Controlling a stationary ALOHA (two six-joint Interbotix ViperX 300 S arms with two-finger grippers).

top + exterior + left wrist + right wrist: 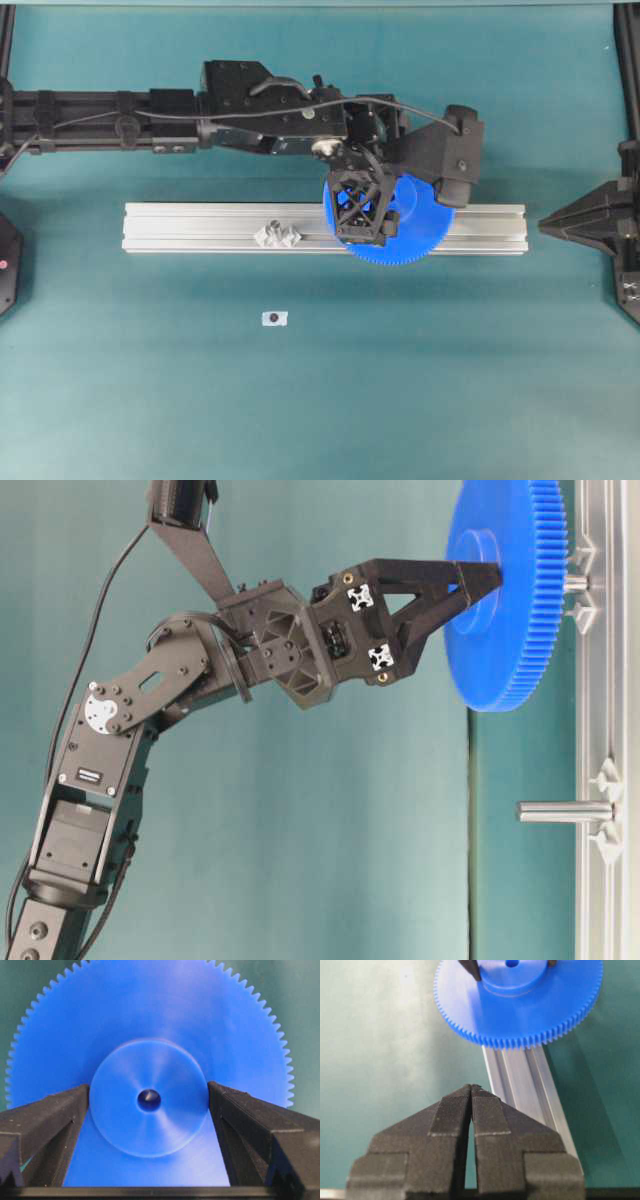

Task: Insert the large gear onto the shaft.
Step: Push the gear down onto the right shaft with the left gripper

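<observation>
The large gear (420,225) is a bright-blue toothed disc held flat just above the aluminium rail (200,228). My left gripper (362,215) is shut on its raised hub; in the left wrist view the fingers (60,1115) press both sides of the hub (165,1125). The centre hole (149,1100) looks dark. In the table-level view the gear (505,630) sits at the end of the shaft (576,582), with a gap left to the rail. My right gripper (471,1091) is shut and empty, back at the right end of the rail (545,225).
A second grey pin (565,811) on a clear winged base (277,236) stands further left on the rail. A small white piece with a dark centre (274,318) lies on the teal mat in front of the rail. The rail also shows in the right wrist view (530,1085).
</observation>
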